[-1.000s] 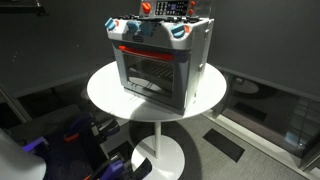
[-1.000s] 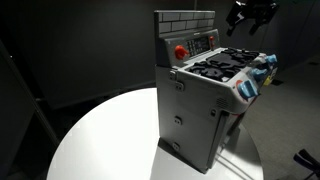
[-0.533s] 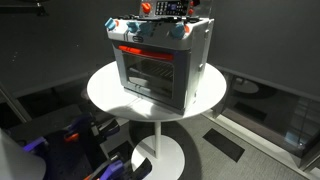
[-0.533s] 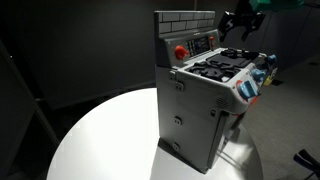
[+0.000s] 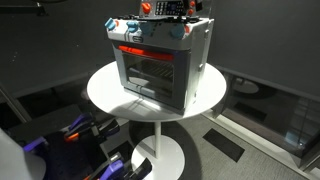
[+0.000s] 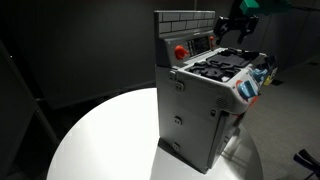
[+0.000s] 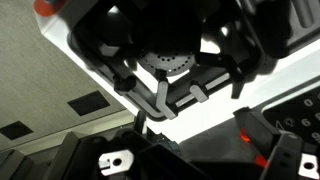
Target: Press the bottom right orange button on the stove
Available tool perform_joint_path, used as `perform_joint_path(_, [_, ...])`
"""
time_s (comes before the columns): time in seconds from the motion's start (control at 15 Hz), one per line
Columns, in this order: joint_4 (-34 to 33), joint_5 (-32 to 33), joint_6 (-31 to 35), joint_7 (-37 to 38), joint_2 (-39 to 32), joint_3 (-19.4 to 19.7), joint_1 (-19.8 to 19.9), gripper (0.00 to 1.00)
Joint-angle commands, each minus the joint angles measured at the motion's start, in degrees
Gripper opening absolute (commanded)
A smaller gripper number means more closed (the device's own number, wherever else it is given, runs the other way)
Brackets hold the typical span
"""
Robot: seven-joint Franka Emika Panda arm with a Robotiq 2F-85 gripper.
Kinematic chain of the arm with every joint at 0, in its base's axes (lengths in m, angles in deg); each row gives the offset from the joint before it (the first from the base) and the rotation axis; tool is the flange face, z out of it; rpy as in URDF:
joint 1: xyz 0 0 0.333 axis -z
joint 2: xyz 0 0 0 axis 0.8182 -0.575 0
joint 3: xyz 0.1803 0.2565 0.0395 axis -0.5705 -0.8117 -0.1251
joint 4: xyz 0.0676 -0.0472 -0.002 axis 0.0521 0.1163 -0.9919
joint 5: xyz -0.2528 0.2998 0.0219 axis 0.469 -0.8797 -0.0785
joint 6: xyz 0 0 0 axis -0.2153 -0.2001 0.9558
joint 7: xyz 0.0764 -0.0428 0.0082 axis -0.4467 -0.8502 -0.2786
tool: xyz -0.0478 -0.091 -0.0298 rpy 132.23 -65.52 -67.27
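Observation:
The stove [image 5: 160, 60] is a small silver-grey toy oven with a glass door and a glowing orange-red strip, standing on a round white table [image 5: 110, 95]. In the exterior view from its side [image 6: 205, 105], its back panel carries a red knob [image 6: 181, 50] and small buttons [image 6: 203, 43]. My gripper [image 6: 232, 27] hangs over the back right of the stove top, close to the panel, and also shows from the front [image 5: 170, 8]. In the wrist view my gripper [image 7: 190, 160] has dark fingers that look apart, over the burners [image 7: 170, 62]. Orange-red glints [image 7: 247, 138] show by the right finger.
The table stands on a white pedestal [image 5: 160, 150]. Blue-grey knobs [image 5: 180, 33] line the stove's front edge. A purple and black machine [image 5: 70, 135] sits on the floor beside the table. The background is dark.
My gripper has moved down and toward the stove's back panel, from off to the panel's right side to just above the rear of the stove top.

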Motion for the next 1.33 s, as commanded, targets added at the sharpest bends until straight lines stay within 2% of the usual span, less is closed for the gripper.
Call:
perform_joint_path(0.0, [-3.7, 0.23, -2.06, 1.26, -2.28, 1.72, -1.81, 1.0])
perform_joint_path(0.73, [-6.55, -0.21, -2.25, 0.68, -4.84, 3.15, -3.85, 1.0])
perform_joint_path(1.27, [-4.52, -0.13, -3.4, 0.45, -2.28, 3.18, -4.24, 1.0])
